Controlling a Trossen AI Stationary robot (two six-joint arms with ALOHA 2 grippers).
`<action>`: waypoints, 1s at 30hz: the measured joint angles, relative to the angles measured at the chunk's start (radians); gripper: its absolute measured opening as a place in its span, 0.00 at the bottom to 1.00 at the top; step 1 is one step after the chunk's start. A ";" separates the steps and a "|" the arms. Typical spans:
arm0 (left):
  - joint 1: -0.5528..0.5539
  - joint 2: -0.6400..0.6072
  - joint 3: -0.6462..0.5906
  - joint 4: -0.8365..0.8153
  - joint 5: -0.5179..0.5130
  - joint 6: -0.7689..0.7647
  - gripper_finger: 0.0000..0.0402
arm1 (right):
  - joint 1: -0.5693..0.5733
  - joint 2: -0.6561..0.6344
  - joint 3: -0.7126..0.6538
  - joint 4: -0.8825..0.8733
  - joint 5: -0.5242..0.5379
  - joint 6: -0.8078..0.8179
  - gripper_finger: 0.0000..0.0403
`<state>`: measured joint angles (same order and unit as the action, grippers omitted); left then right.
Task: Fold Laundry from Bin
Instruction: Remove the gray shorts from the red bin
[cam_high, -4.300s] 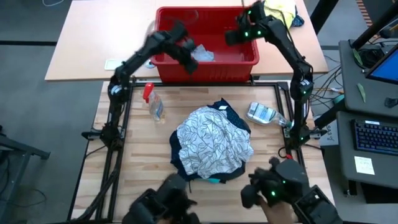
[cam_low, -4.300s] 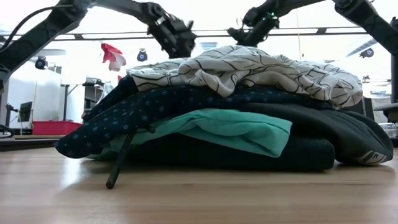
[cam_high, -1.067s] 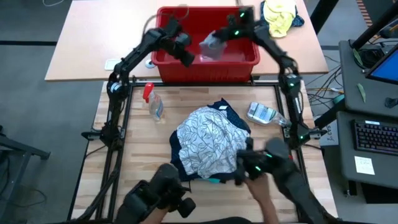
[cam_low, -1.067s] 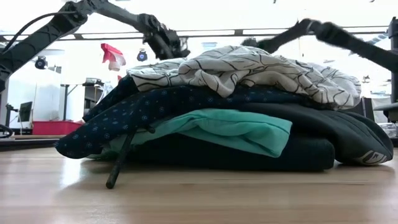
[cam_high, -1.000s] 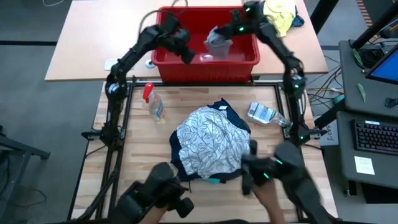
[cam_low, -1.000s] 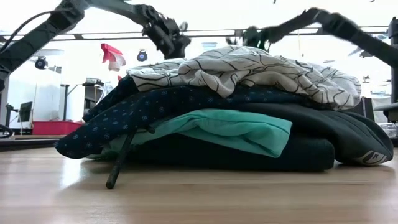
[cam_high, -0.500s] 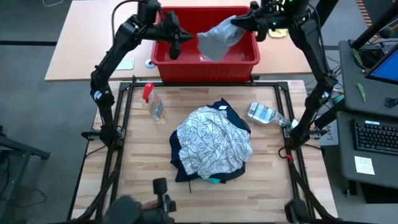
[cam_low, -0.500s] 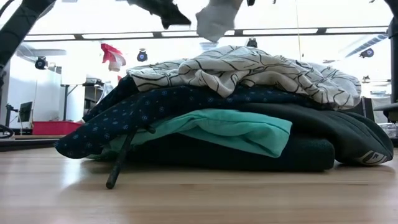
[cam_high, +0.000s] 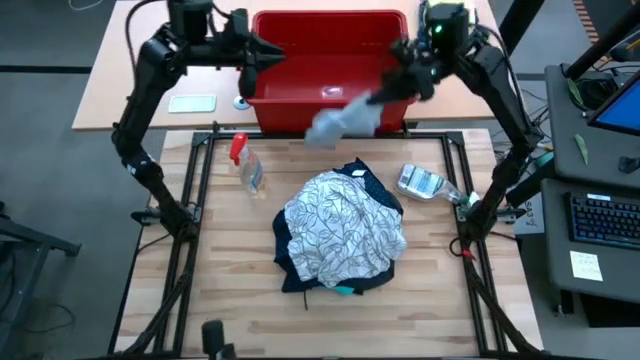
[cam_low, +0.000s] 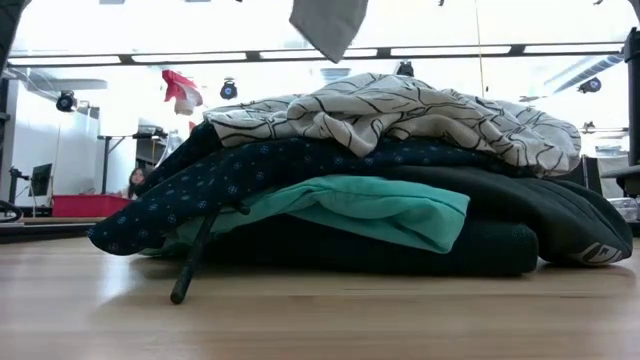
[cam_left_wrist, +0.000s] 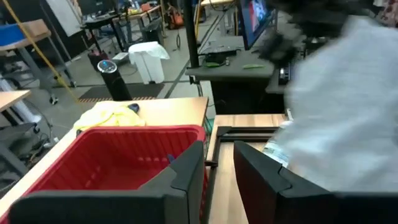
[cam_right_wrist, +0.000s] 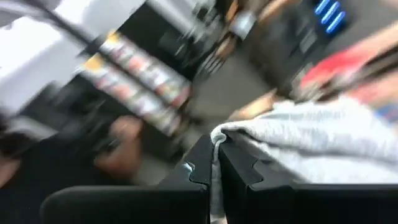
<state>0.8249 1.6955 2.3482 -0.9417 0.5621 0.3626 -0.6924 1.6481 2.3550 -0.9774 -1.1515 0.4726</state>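
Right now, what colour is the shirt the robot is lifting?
Light grey: the soft garment pinched in the right gripper, clearest from the high view.

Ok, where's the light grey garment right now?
In the high view the light grey garment hangs from the right gripper, over the red bin's near rim, beyond the folded pile.
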 joint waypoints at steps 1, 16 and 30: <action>0.001 -0.006 0.000 -0.010 0.000 -0.005 0.19 | 0.026 -0.003 0.000 -0.041 -0.020 0.007 0.02; -0.005 -0.063 -0.001 -0.053 0.000 -0.089 0.19 | 0.446 0.013 -0.003 -0.308 0.017 0.189 0.02; -0.004 -0.083 -0.001 -0.133 -0.004 -0.094 0.19 | 0.444 0.146 -0.045 -0.593 -0.208 -0.007 0.02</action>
<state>0.8207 1.6121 2.3473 -1.0750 0.5577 0.2685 -0.2481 1.7940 2.3105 -1.5708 -1.3594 0.4653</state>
